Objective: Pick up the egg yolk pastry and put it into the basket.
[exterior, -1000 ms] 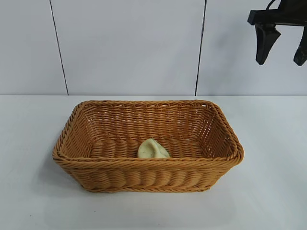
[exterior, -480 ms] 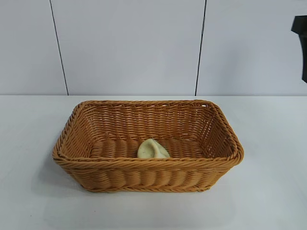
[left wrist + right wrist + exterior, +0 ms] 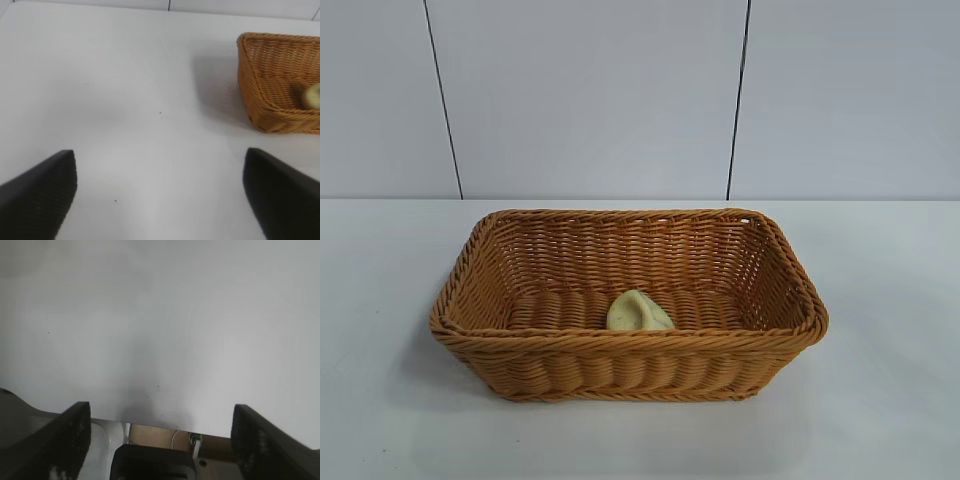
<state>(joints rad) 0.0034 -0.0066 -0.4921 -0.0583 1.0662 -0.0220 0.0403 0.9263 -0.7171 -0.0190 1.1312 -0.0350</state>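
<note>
White table and a pale panelled wall with two dark seams are seen behind the basket. Egg yolk pastry is found inside the basket, on its floor against the near wall, partly cut off by the braided rim. Left gripper is held wide apart and empty over bare table, well off the basket's corner; only its two dark fingertips are caught. Right gripper is spread wide too, nothing gripped, hung over the table edge away from the basket. Neither gripper is caught in the exterior view.
</note>
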